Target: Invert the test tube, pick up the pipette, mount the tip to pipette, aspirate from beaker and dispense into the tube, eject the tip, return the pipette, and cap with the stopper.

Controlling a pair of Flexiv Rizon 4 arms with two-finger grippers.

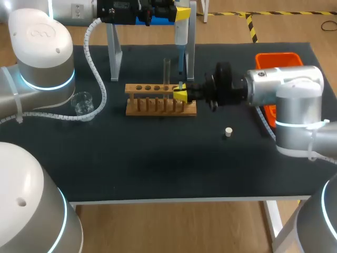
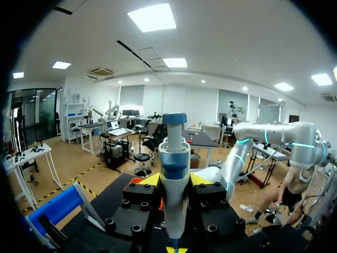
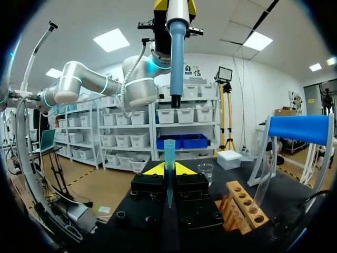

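My left gripper (image 1: 178, 13) is shut on the blue-and-white pipette (image 1: 180, 50), which hangs upright above the rack; in the left wrist view the pipette (image 2: 175, 174) stands between the yellow fingertips (image 2: 151, 180). My right gripper (image 1: 180, 95) is shut on a small blue pipette tip (image 3: 169, 163), held upright directly under the pipette's nozzle (image 3: 177, 79) with a gap between them. A clear test tube (image 1: 167, 71) stands upright in the wooden rack (image 1: 158, 105), just left of the right gripper. The glass beaker (image 1: 82, 103) sits at the left. The white stopper (image 1: 228, 132) lies on the mat.
An orange bin (image 1: 269, 59) sits at the back right behind my right arm. The pipette stand (image 1: 114, 52) rises behind the rack, with its blue holder (image 3: 300, 129) at the top. My left arm's cable (image 1: 97, 79) hangs in front of the beaker.
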